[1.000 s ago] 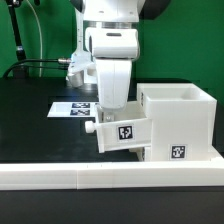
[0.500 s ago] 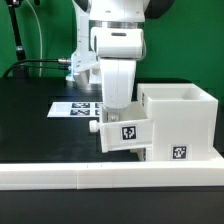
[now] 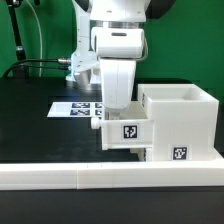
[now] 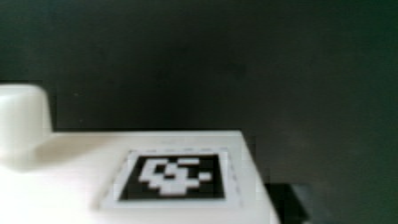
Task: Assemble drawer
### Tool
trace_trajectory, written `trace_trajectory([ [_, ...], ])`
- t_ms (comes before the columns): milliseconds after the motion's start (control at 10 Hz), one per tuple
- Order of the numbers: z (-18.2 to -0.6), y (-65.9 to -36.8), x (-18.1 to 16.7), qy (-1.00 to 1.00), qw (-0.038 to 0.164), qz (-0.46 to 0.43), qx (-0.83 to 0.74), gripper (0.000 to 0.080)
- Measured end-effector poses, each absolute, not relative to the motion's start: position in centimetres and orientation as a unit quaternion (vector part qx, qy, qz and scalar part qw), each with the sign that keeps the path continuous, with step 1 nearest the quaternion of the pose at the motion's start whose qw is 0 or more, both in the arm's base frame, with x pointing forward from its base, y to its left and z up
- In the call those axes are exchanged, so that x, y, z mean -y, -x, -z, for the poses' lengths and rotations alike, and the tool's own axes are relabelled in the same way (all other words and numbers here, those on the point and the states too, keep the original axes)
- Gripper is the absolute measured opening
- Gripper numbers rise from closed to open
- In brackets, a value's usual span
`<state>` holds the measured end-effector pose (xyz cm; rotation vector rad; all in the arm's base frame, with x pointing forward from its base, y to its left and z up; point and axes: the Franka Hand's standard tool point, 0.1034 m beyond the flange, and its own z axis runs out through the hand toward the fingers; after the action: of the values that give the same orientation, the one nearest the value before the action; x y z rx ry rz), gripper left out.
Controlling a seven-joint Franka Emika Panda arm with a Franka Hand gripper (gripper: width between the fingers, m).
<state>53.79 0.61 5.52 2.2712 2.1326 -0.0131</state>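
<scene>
The white drawer casing (image 3: 185, 120), open at the top and tagged on its front, stands at the exterior view's right. My gripper (image 3: 120, 116) reaches down into a white knobbed tray (image 3: 128, 133) and is opening. The tray hangs just off the table, with its far end against or inside the casing's side. Its knob (image 3: 96, 127) points to the exterior view's left. In the wrist view the tray's tagged face (image 4: 175, 176) and its knob (image 4: 22, 120) fill the lower part. My fingertips are hidden. No second tray is in view.
A long low white rail (image 3: 100, 178) runs along the table's front edge. The marker board (image 3: 75, 108) lies flat behind the tray. A black cable (image 3: 40, 65) and a black pole (image 3: 18, 30) are at the back left.
The tray and my gripper have shifted a little to the exterior view's right, toward the casing. The casing has not moved.
</scene>
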Motion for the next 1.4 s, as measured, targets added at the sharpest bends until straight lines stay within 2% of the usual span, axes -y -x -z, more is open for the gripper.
trace_trajectory([
  [100, -5.9, -53.9, -0.7, -0.728, 0.015, 0.003, -0.685, 0.0278],
  [300, -6.9, -54.1, -0.6, -0.729, 0.016, 0.006, -0.685, 0.0609],
  [400, -7.3, -54.1, -0.4, -0.729, 0.015, 0.010, -0.684, 0.0638],
  [700, -10.7, -54.3, 2.6, -0.718, 0.014, 0.032, -0.696, 0.0647],
  [900, -10.8, -53.9, 5.0, -0.713, 0.007, 0.043, -0.700, 0.0649],
  [1200, -10.7, -53.9, 5.4, -0.711, 0.004, 0.042, -0.702, 0.0649],
  [1300, -10.5, -53.7, 5.8, -0.708, -0.003, 0.038, -0.705, 0.0649],
  [1400, -9.7, -53.6, 6.2, -0.702, -0.026, 0.018, -0.712, 0.0649],
])
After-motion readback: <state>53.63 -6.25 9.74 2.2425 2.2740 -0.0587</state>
